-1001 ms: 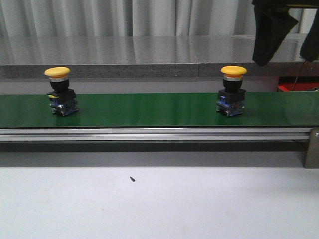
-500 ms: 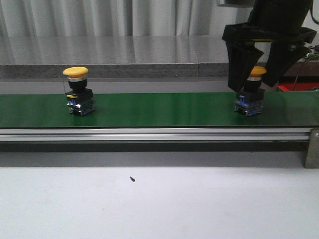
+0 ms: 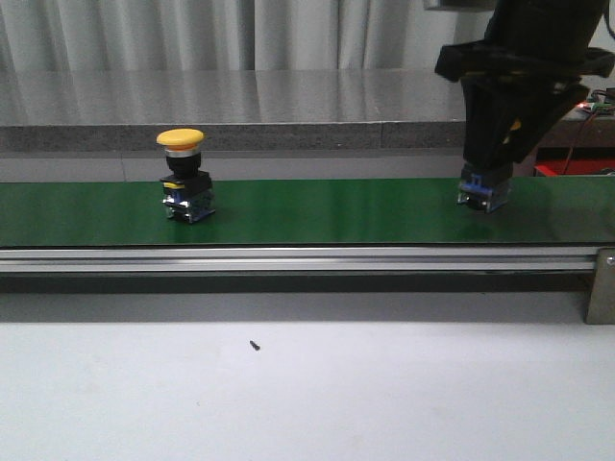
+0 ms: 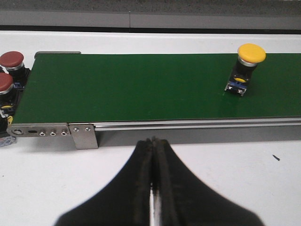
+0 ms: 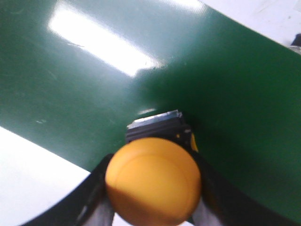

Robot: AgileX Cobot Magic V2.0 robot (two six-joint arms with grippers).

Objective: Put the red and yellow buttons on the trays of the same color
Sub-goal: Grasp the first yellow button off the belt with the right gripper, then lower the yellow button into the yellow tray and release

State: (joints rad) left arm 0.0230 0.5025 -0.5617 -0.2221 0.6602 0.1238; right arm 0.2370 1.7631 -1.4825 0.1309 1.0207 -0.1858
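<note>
Two yellow buttons ride the green belt [image 3: 317, 211]. One yellow button [image 3: 184, 178] stands free at the belt's left part; it shows too in the left wrist view, as the yellow button [image 4: 245, 68]. My right gripper [image 3: 492, 144] is shut on the other yellow button [image 3: 483, 187], whose base sits low over the belt's right part. Its cap [image 5: 153, 181] fills the space between the two black fingers [image 5: 94, 190]. My left gripper [image 4: 154, 141] is shut and empty, over the white table in front of the belt. Two red buttons [image 4: 10, 60] stand off one end of the belt. The trays are out of view.
An aluminium rail [image 3: 288, 257] runs along the belt's near side, with a bracket [image 3: 602, 283] at the right. A grey ledge [image 3: 240, 134] lies behind the belt. A small dark screw [image 3: 255, 345] lies on the white table.
The free yellow button has ridden right along the belt. My right gripper came down over the other button and closed on it; that button stopped travelling.
</note>
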